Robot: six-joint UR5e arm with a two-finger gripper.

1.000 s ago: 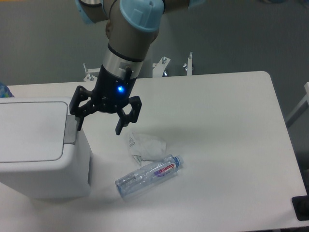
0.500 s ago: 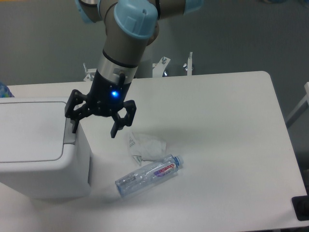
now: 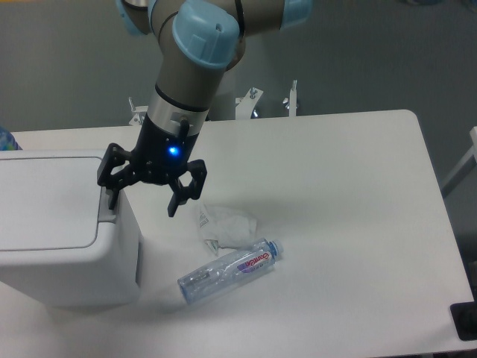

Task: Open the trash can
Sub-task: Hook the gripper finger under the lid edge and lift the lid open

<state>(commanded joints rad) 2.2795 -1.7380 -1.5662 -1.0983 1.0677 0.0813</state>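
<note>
The trash can (image 3: 63, 231) sits at the left edge of the table (image 3: 350, 194), its flat lid still down and the grey push tab (image 3: 108, 203) showing at the lid's right edge. The gripper (image 3: 141, 201) hangs just above that edge with its jaws spread wide and nothing between them; the left finger stands directly over the tab, close enough that I cannot tell whether it already touches, while the right finger hangs off the side of the can over the table.

Over the last second the gripper has slid leftward and slightly down, from beside the can's corner to over the tab, with its opening unchanged. That reads as the final approach: the finger is being lined up to press the tab, and the lid has not yet moved, so the opening itself is still to come. A short downward push looks like what is needed next.

Further right on the table lie a crumpled clear wrapper (image 3: 227, 226) and, just below it, a plastic bottle (image 3: 229, 270) on its side, both apart from the can and the gripper.
</note>
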